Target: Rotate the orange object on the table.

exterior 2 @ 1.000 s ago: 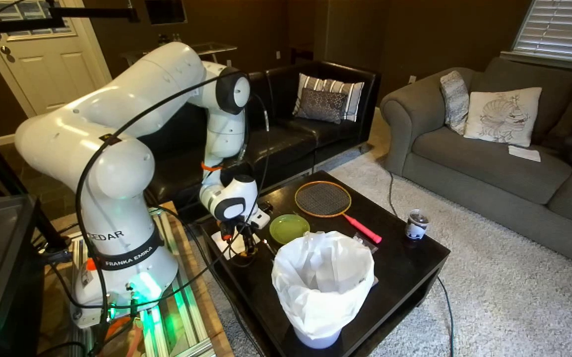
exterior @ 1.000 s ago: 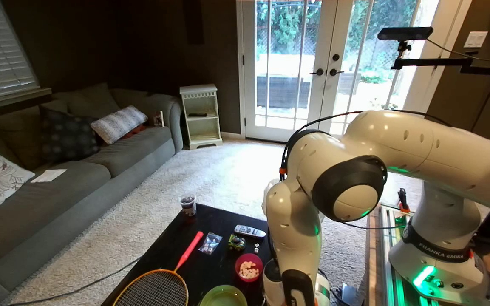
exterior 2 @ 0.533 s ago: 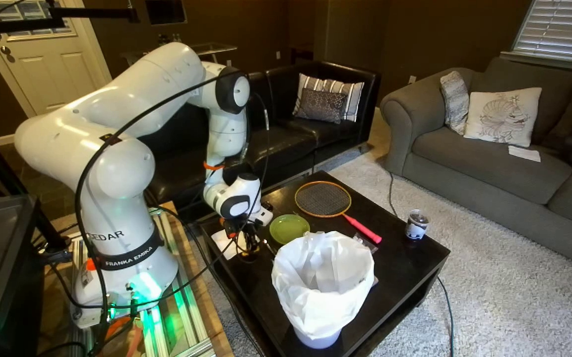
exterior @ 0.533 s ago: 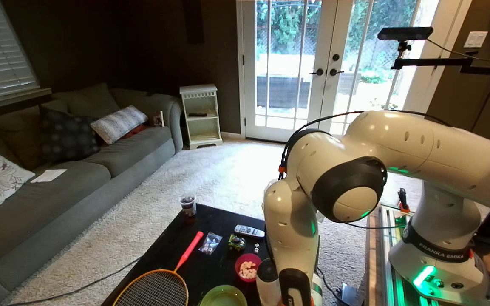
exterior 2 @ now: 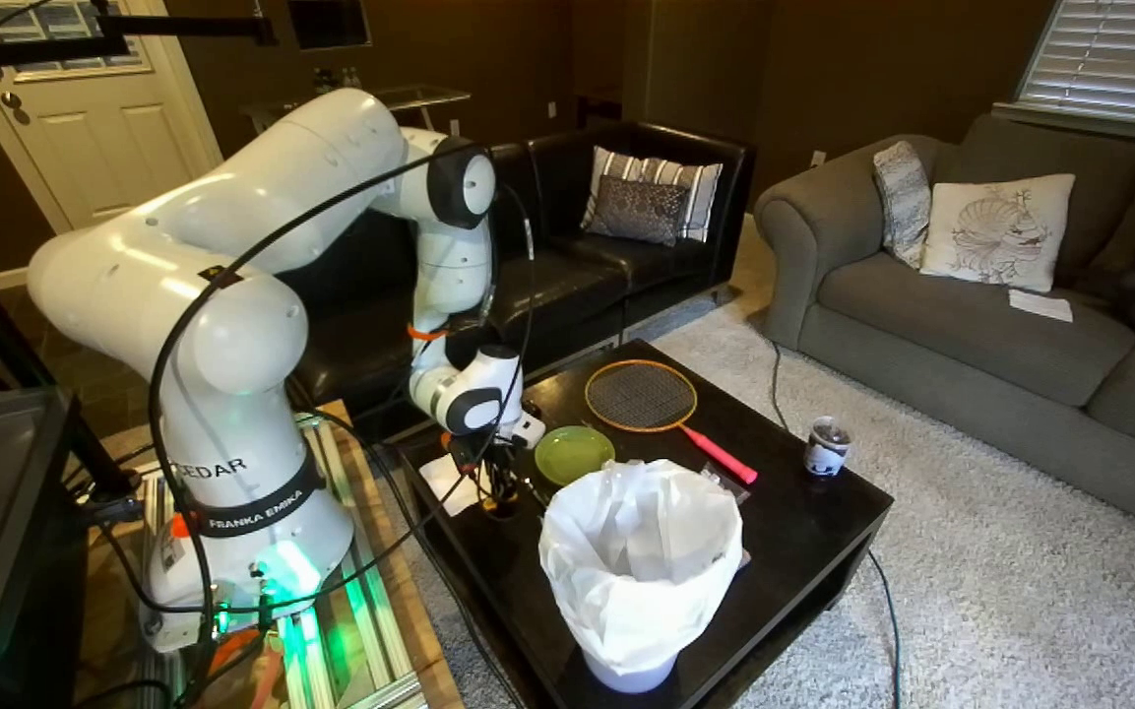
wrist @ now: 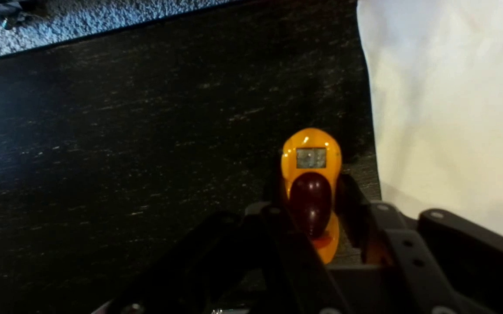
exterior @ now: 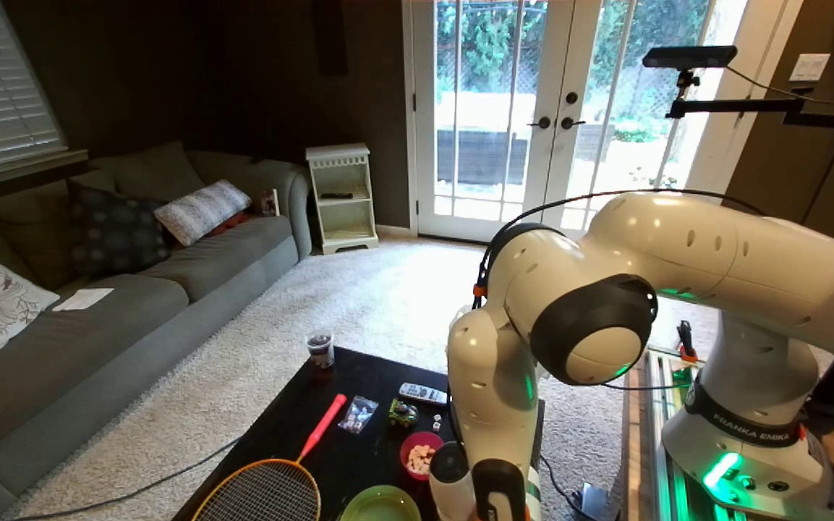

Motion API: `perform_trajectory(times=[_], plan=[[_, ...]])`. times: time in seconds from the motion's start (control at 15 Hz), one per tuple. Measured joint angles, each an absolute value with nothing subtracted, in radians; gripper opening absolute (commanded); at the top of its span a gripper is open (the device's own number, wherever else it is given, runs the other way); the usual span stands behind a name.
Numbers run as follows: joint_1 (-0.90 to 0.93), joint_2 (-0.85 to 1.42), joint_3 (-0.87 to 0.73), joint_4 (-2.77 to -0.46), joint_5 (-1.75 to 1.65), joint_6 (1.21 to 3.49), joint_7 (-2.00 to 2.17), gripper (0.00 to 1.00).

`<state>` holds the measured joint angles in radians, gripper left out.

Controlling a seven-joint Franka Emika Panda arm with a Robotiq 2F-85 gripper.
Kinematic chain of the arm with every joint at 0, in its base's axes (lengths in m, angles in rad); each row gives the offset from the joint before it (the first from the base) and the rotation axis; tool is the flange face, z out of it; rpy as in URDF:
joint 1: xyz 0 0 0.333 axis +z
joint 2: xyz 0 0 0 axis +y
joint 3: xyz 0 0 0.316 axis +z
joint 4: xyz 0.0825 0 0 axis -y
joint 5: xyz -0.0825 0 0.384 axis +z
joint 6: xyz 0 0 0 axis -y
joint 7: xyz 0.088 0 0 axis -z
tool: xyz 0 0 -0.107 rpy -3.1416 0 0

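In the wrist view the orange object (wrist: pixel 306 140) is a rounded yellow-orange item with a dark red dome and a small grey window on top. My gripper (wrist: pixel 311 189) is shut on it, one dark finger pressed against each side. Black tabletop shows around it; whether its underside touches the table (wrist: pixel 146 131) cannot be told. In an exterior view the gripper (exterior 2: pixel 500 483) points down over the near-left part of the table, with only a little yellow showing at its tips. The arm blocks the object in an exterior view where the hand (exterior: pixel 453 477) runs off the bottom edge.
White paper (wrist: pixel 443 109) lies beside the object. Near the hand are a green bowl (exterior 2: pixel 575 453) and a tall white-lined bucket (exterior 2: pixel 641 581). A racket (exterior 2: pixel 641 396), pink bowl of pale pieces (exterior: pixel 422 457), toy car (exterior: pixel 402 413), remote (exterior: pixel 424 393) and cup (exterior: pixel 320 350) also occupy the table.
The hand has shifted slightly toward the green bowl and bucket and turned a little, uncovering more of the white paper. The gripper has stayed shut.
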<state>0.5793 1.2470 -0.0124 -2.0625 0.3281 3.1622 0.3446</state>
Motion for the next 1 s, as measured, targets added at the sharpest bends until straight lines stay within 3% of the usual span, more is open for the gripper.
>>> perform_trajectory(times=[0.53, 0.6, 0.73, 1.0], plan=[[0.594, 1.284, -0.021, -2.022, 0.296, 3.138, 0.333, 0.08], [0.596, 1.284, -0.022, -2.02, 0.295, 3.134, 0.332, 0.58], [0.597, 1.285, -0.024, -2.016, 0.293, 3.127, 0.332, 0.63], [0.597, 1.287, -0.025, -2.009, 0.293, 3.12, 0.33, 0.92]])
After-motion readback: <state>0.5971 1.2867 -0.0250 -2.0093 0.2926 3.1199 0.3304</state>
